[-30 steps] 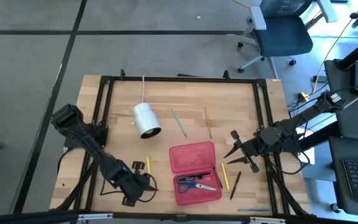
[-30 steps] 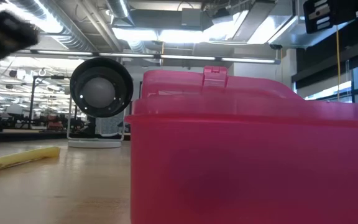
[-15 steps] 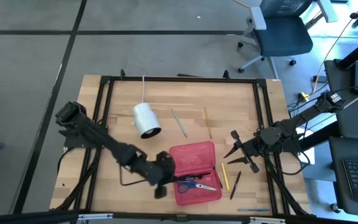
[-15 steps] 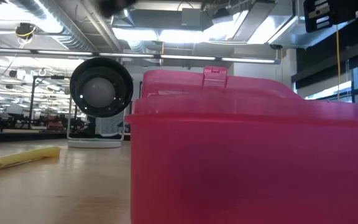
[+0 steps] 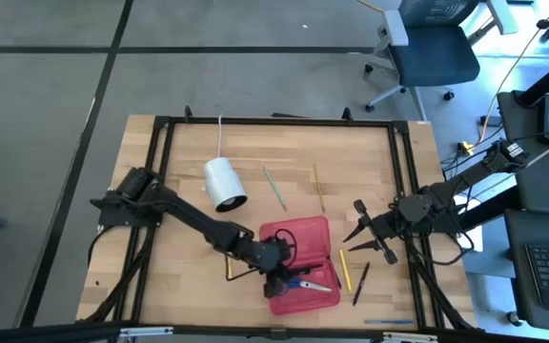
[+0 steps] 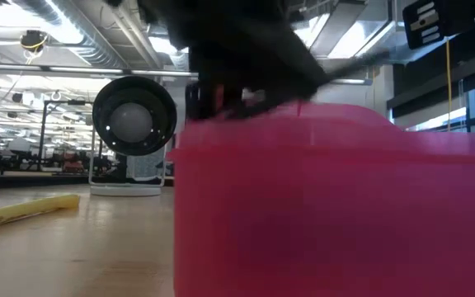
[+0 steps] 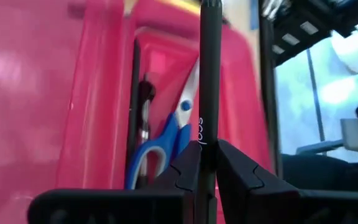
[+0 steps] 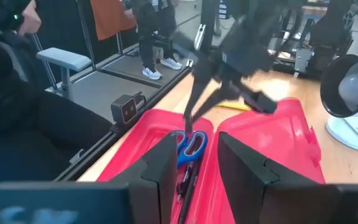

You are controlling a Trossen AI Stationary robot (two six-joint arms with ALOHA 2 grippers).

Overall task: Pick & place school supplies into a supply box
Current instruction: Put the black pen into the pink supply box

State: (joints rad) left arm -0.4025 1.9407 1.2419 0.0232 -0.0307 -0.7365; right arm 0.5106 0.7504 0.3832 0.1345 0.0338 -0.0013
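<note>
Left pincer [image 7: 205, 163] grips black pen [image 7: 208, 74], lengthwise over supply box [image 7: 104, 81].

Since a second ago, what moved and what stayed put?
The left claw, shut on a black pen, swung from the table's near-left edge across to the red box and now hangs over its open tray, pen not yet released. The scissors in the tray, the loose pencils, the white cylinder and the right claw beside the box stayed where they were.
</note>
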